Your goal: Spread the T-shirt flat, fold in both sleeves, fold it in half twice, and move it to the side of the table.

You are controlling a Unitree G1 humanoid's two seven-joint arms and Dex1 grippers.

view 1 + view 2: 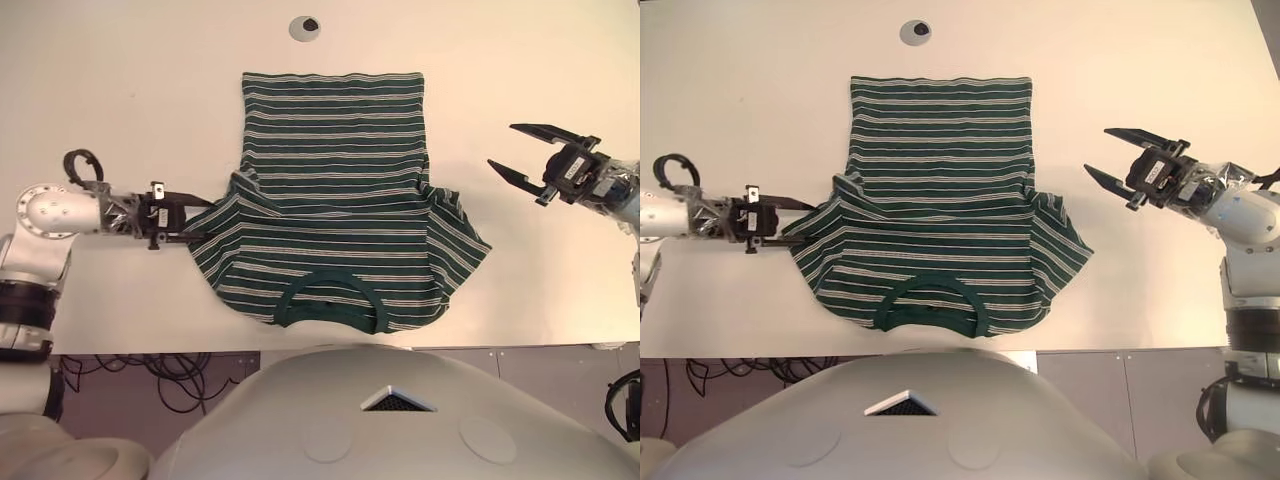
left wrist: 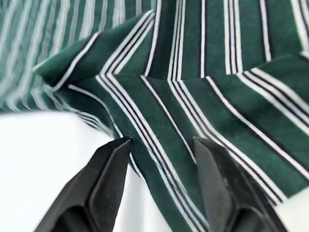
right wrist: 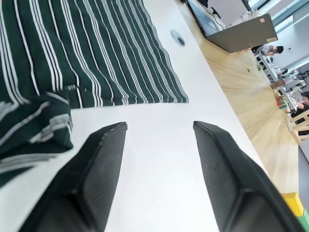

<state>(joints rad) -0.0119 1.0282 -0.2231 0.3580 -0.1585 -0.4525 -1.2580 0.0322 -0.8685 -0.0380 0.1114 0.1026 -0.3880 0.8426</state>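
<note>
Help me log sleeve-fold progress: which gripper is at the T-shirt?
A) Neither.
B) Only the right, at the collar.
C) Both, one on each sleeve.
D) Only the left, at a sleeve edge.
D: the left gripper, open, straddles the edge of a sleeve of the T-shirt, while the right gripper hangs open over bare table, apart from the cloth.

The T-shirt (image 1: 335, 200) is soft, matt knit cloth, rumpled just ahead of the left tool (image 2: 162, 140). Left tool and right tool (image 3: 159, 124) have smooth, faintly glossy black plastic fingers (image 3: 96, 174). The desk (image 1: 120, 120) beneath them is smooth and matt.
</note>
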